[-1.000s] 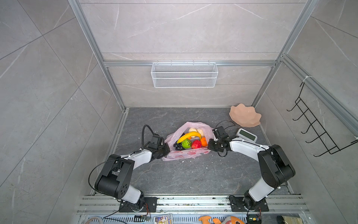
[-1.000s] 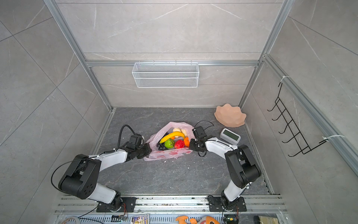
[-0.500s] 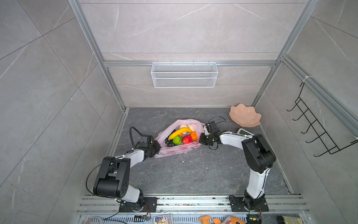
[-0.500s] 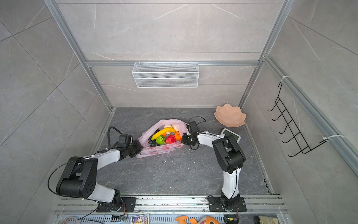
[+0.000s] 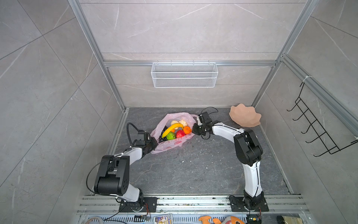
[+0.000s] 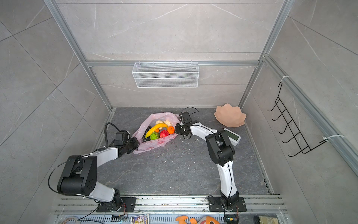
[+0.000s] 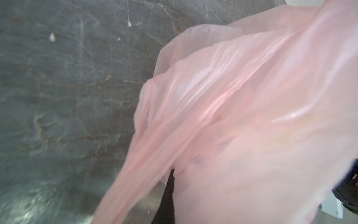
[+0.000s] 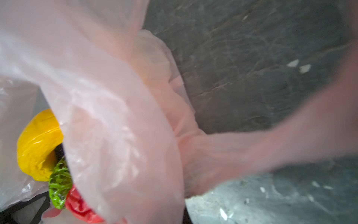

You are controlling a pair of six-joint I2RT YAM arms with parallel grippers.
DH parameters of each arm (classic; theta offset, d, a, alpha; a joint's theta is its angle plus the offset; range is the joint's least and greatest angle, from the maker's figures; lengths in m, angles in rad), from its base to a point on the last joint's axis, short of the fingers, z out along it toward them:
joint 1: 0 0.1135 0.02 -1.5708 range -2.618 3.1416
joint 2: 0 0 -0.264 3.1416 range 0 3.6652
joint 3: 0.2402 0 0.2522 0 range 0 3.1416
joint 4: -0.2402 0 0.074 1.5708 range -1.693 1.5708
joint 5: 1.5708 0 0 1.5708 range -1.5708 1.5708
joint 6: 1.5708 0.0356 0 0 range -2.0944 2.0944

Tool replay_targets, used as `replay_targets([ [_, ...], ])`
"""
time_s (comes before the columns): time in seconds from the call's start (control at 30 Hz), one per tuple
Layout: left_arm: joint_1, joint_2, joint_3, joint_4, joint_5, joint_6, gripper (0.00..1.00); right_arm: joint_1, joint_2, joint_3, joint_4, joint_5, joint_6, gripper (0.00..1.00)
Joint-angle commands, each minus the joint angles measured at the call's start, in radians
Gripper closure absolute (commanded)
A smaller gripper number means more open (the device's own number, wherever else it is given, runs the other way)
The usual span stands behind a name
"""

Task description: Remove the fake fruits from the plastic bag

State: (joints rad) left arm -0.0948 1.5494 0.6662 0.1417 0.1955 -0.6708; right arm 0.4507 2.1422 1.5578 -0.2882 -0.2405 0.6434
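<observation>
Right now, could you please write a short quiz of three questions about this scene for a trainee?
1. Fill in: the left gripper and the right gripper are each ___ on the plastic bag.
2. True or false: the banana lies inside the plastic bag.
3. Which is nearer to the tangerine? A: left gripper. B: right gripper.
Key: 1 shut; 2 true; 3 B.
</observation>
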Motion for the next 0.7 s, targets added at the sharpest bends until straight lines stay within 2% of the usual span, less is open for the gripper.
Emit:
replay_targets([
  [0.0,0.001,0.049,0.050,0.065,0.022,0.053,1.00,-0.021,0.028,0.033,-0.045,-0.002,0.013,1.00],
  [0.23,0.001,0.122,0.085,0.111,0.060,0.051,1.00,-0.021,0.046,0.050,-0.060,0.010,0.025,1.00],
  [0.5,0.001,0.105,0.062,0.141,0.061,0.048,1.00,-0.020,-0.019,-0.008,-0.069,0.052,0.028,0.95],
  [0.53,0.001,0.099,0.055,0.148,0.062,0.049,1.00,-0.020,-0.030,-0.020,-0.069,0.055,0.030,0.92],
  [0.67,0.000,0.071,0.024,0.176,0.060,0.048,1.00,-0.020,-0.104,-0.086,-0.060,0.075,0.045,0.65],
])
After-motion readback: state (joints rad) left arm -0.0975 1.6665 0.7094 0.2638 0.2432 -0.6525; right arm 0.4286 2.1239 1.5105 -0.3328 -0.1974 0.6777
